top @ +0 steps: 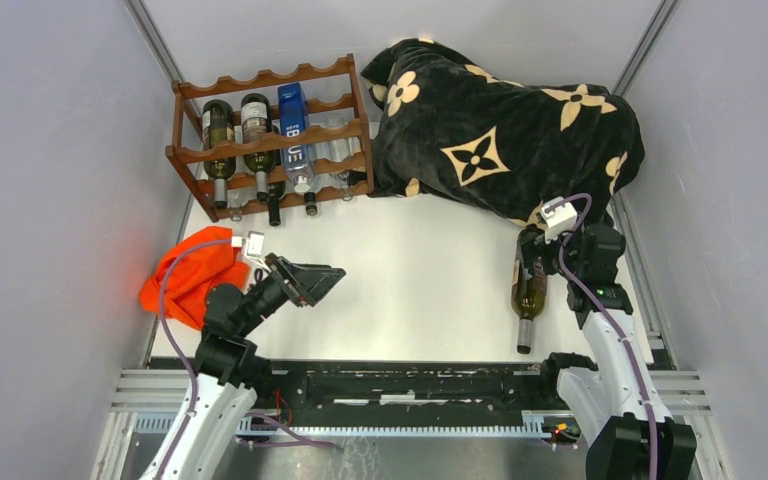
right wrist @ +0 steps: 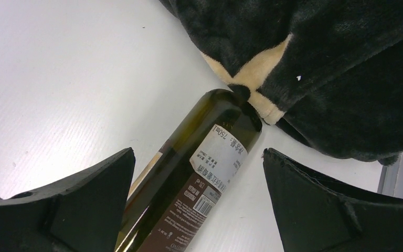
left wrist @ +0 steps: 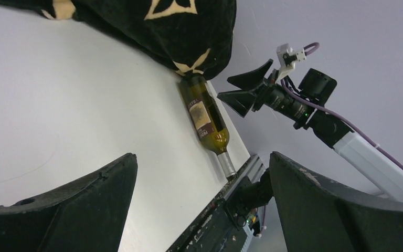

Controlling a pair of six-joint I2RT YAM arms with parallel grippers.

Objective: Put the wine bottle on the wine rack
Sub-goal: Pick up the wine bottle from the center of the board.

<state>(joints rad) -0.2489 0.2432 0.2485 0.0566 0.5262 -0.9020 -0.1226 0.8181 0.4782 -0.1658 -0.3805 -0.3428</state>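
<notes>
The wine bottle is dark green with a brown label. It lies on the white table at the right, neck toward the near edge, base against the black blanket. My right gripper hovers over the base end. In the right wrist view its open gripper straddles the bottle, with table showing on both sides of the glass. My left gripper is open and holds nothing at left-centre, pointing right. Its view shows the bottle and the right gripper beyond the open gripper. The wine rack stands at the back left.
The rack holds several bottles, a blue one among them. The black blanket with tan flower prints is heaped at the back right. An orange cloth lies at the left edge. Grey walls close in both sides.
</notes>
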